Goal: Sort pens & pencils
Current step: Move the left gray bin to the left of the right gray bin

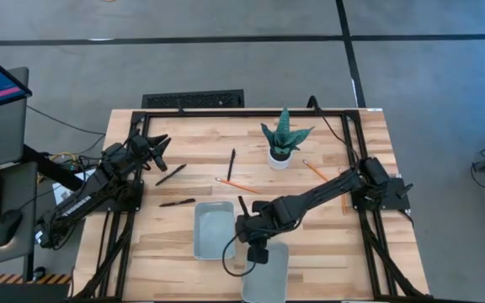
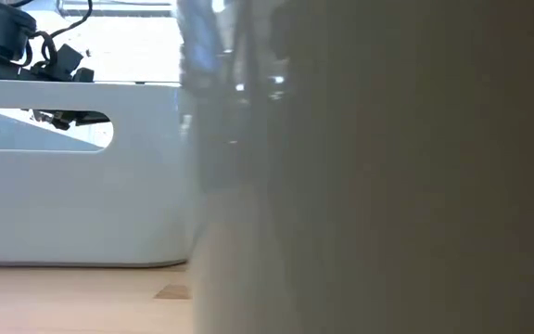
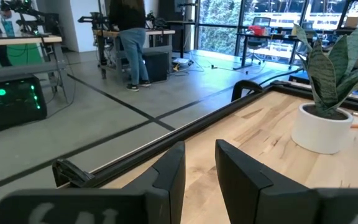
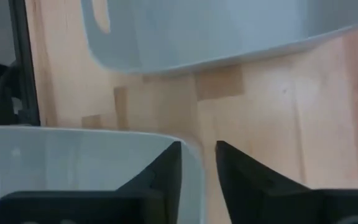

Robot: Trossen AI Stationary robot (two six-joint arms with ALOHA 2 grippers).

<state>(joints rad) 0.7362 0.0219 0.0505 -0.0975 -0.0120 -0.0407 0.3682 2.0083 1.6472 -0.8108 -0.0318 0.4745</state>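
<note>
Three pens (image 1: pixel 176 202) and three pencils (image 1: pixel 237 184) lie on the counter (image 1: pixel 327 244), behind the right gripper (image 1: pixel 258 253), whose fingers stand slightly apart, empty.

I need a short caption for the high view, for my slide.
Right hand hovers over the near tray; left hand waits at the table's left; pens and pencils lie scattered.

My right arm (image 1: pixel 310 200) stretched inward, jaws slightly parted, nothing between. My left arm (image 1: pixel 99 181) waiting, jaws narrowly parted.
</note>
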